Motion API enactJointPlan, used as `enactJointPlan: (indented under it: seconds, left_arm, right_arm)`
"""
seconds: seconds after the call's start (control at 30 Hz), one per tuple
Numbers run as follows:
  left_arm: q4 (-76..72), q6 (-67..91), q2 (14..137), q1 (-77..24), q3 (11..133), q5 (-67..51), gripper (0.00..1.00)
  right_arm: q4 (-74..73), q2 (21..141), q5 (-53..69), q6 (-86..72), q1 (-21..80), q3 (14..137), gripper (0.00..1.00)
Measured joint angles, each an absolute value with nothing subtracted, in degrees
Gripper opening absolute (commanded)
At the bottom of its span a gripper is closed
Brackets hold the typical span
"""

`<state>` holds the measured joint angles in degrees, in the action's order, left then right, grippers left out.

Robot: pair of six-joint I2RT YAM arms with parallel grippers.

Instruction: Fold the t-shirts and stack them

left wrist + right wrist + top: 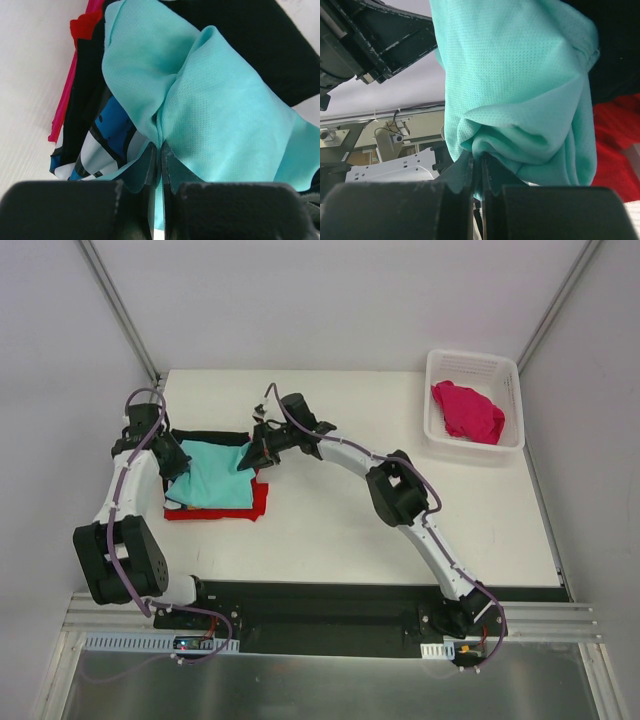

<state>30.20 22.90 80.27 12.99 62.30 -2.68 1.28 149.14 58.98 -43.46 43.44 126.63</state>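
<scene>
Claws (pixel 159 149) (pixel 479 161) pinch teal shirt (pixel 215 478) edges.

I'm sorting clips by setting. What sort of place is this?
Probably a lab robot workcell, not a home: a white table boxed in by plain panels, with a left arm and right arm mounted on a metal rail.

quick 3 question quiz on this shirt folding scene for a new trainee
1. True or false: the left gripper and the right gripper are both shut on the teal shirt.
2. What lies in the basket? A a pink shirt, B a towel, C nothing.
3. Which shirt shows along the near edge under the teal one?
Key: 1 true; 2 A; 3 the red shirt.
</scene>
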Motion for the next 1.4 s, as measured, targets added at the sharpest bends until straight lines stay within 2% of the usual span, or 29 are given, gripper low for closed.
enactJointPlan:
  seconds: [0.33,0.4,0.43,0.47,0.5,0.53,0.57,0.6,0.63,0.8,1.4]
  left_arm:
    - [29.4,23.0,83.6,16.8,60.0,-3.1,0.00]
    - [29.3,23.1,84.0,17.4,59.7,-3.7,0.00]
    - [29.2,23.2,84.0,17.8,59.4,-4.3,0.00]
    - [29.2,23.2,84.0,18.2,59.1,-4.6,0.00]
    - [29.3,23.2,84.0,18.5,58.8,-5.0,0.17]
    - [29.2,23.2,84.0,18.9,58.5,-5.4,0.48]
    - [29.2,23.1,84.0,19.2,58.2,-5.6,0.76]
    - [29.4,22.9,84.0,19.4,58.1,-5.8,0.90]
    - [29.4,23.1,84.0,19.6,58.0,-6.0,0.99]
    - [29.7,23.3,83.9,20.0,58.4,-7.2,0.99]
    - [37.1,22.0,82.1,20.0,70.3,-8.8,0.99]
  right_arm:
    - [1.9,149.7,59.0,-43.6,43.8,126.6,0.02]
    - [2.1,149.7,59.0,-43.6,43.8,126.3,0.11]
    - [2.4,149.7,59.0,-43.6,43.8,126.0,0.23]
    - [2.5,149.7,59.0,-43.7,43.8,125.8,0.30]
    - [2.6,149.7,58.9,-43.7,43.8,125.2,0.40]
    - [2.7,149.7,58.9,-43.5,43.8,124.6,0.53]
    - [2.7,149.7,58.9,-43.5,43.8,124.0,0.57]
    - [2.7,149.7,58.9,-43.4,43.8,123.5,0.59]
    - [2.7,149.7,58.8,-43.4,43.8,123.0,0.63]
    - [2.7,149.4,58.8,-42.7,43.5,120.5,0.67]
    - [-3.5,146.6,58.8,-36.9,38.6,121.3,0.69]
